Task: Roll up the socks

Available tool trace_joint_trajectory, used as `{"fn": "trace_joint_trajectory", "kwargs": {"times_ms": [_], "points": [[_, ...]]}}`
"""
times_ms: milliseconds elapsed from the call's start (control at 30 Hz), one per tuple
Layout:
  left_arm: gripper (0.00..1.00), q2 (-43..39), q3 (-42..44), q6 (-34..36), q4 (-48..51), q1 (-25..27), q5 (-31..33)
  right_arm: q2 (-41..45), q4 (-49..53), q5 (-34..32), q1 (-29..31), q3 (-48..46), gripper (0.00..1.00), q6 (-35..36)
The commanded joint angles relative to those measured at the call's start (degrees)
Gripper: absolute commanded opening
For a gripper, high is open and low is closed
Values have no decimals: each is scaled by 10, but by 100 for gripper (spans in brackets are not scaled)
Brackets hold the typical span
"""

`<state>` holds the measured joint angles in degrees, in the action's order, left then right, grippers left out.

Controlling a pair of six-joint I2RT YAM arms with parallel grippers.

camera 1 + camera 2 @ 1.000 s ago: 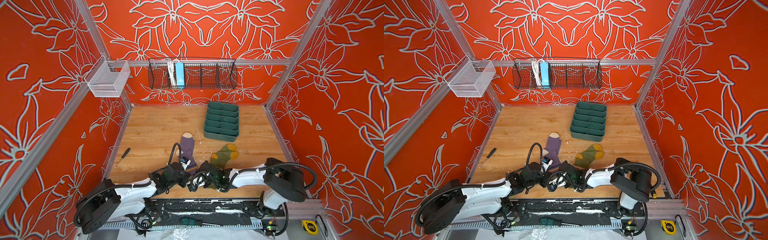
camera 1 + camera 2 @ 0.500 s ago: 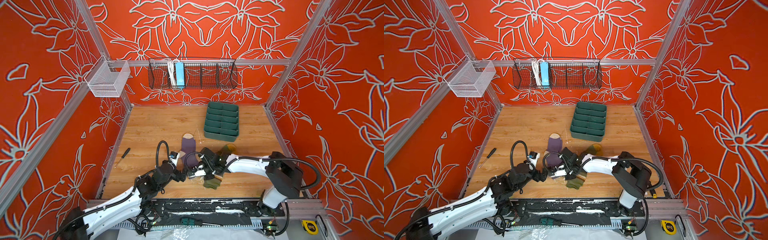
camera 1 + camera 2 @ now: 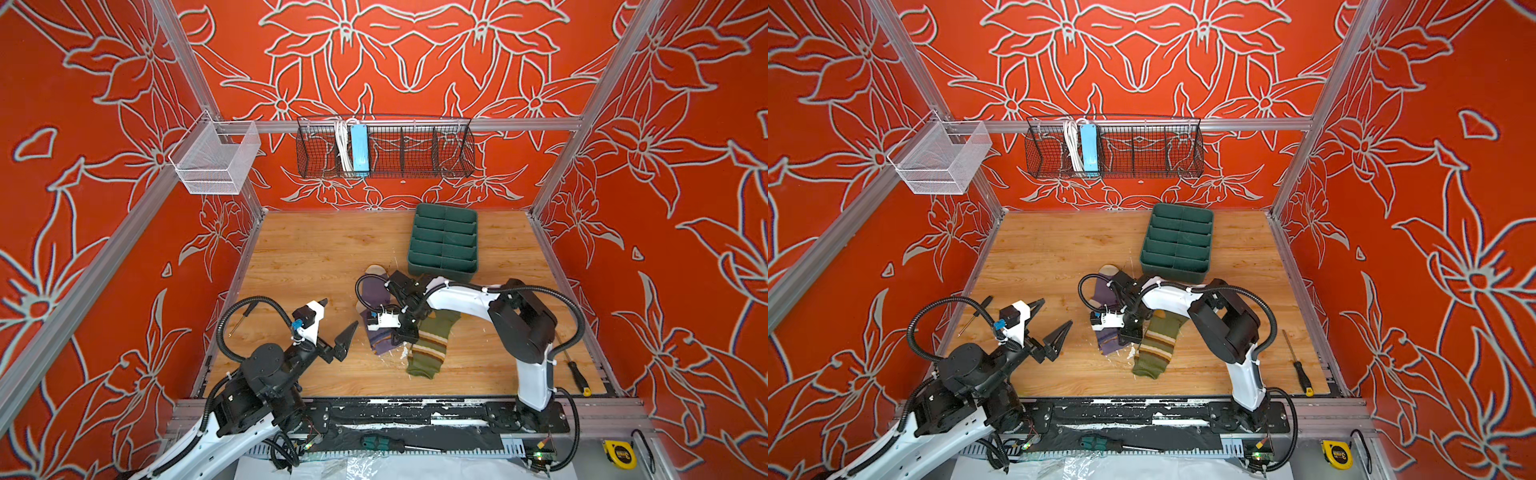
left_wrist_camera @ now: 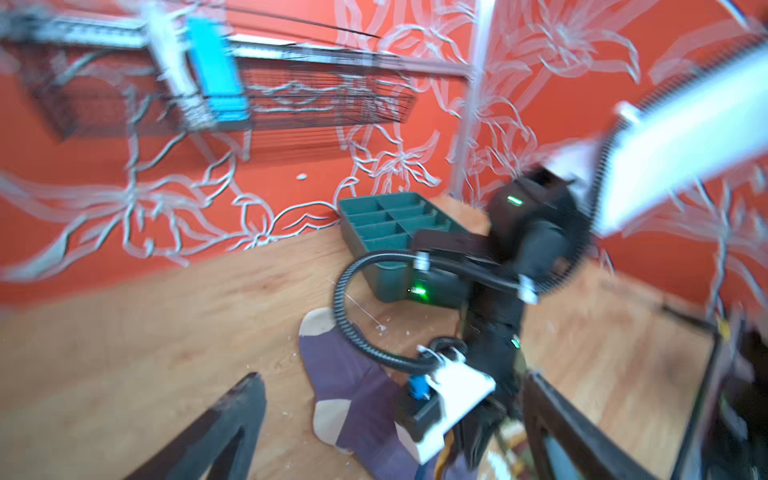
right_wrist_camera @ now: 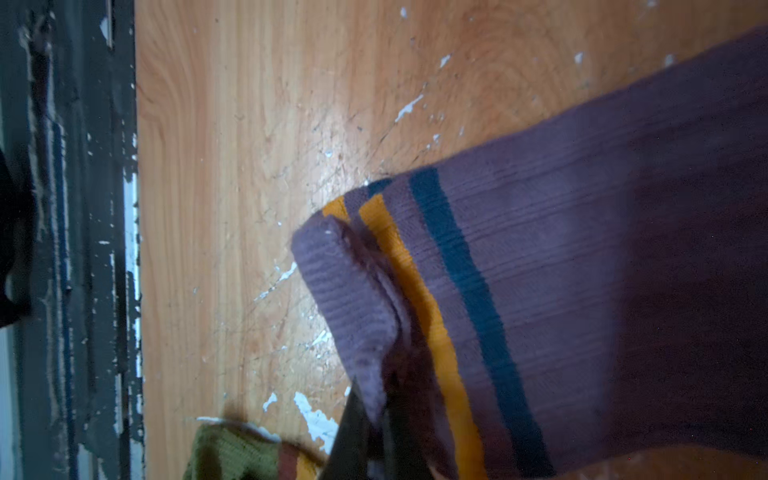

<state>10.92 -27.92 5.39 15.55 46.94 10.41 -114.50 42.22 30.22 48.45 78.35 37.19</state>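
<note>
On the scuffed wooden tabletop (image 3: 311, 257), the ribbed purple sock with cream toe and heel (image 3: 376, 291) is held by its folded cuff, pinched by the right gripper (image 5: 372, 390), jaws pressed together on it, the olive green striped sock (image 3: 428, 349) lying just beside them. The left gripper (image 3: 336, 318), clamped a second ago, has been drawn well clear, jaws spread and empty. The roll is judged barely begun, kept by one grip.
</note>
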Motion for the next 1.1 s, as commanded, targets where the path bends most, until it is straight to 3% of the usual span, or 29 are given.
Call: {"fn": "trace_joint_trajectory", "kwargs": {"times_ms": [0, 133, 333, 600, 733, 967, 1067], "points": [[94, 117, -58, 199, 106, 3, -128, -38, 58, 12, -6, 34, 0, -26], [85, 283, -88, 329, 159, 13, -139, -53, 48, 19, -15, 47, 0, -27], [86, 367, -9, 452, 11, 135, -24, -82, 41, 29, -25, 57, 0, -31], [80, 546, 29, 418, -144, 163, 47, -96, 38, 44, -40, 66, 0, -21], [60, 632, 17, 404, -187, 163, 112, -92, 42, 56, -42, 66, 0, -19], [46, 723, -5, 362, -194, 161, 160, -87, 45, 75, -43, 66, 0, -14], [32, 746, 0, 359, -200, 160, 172, -81, 44, 80, -46, 68, 0, -18]]}}
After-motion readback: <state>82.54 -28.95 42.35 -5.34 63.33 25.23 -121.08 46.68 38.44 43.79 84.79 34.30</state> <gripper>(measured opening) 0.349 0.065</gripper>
